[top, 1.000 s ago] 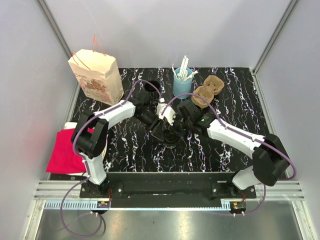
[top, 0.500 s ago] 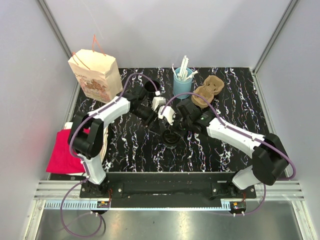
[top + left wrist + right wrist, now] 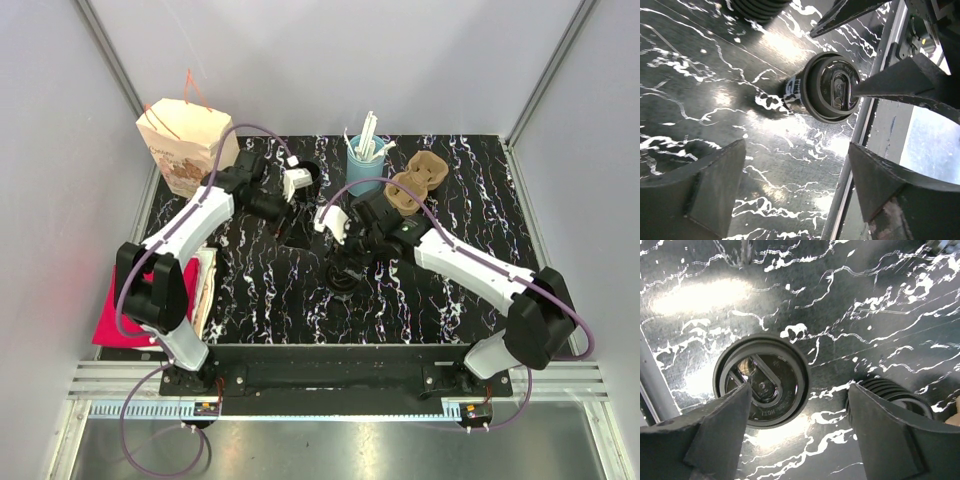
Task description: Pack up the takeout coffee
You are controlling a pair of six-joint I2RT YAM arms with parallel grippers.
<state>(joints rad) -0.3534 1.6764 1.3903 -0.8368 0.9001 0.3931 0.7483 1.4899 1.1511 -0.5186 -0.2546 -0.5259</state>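
Note:
The takeout coffee [image 3: 343, 278], a small black cup with a black lid, stands upright on the black marbled table [image 3: 450, 160]. My right gripper [image 3: 345, 250] hovers just above it, open. In the right wrist view the lid [image 3: 761, 380] lies under the left finger [image 3: 715, 435], off to the left of the gap at the right gripper [image 3: 797, 435]. My left gripper [image 3: 283, 200] is open and well back from the cup, holding nothing. The left wrist view shows the coffee [image 3: 830, 87] at a distance beyond the left gripper [image 3: 800, 195].
A paper bag [image 3: 190, 150] stands at the back left with a lidless black cup [image 3: 305, 172] to its right. A light-blue cup of straws [image 3: 365, 165] and a brown cup carrier [image 3: 415, 185] are behind. A ribbed black round object [image 3: 895, 395] sits beside the coffee. A red cloth [image 3: 135, 305] lies left.
My left gripper has opened and drawn up and back, away from the coffee. My right gripper has opened above the cup. The cup has stayed in place.

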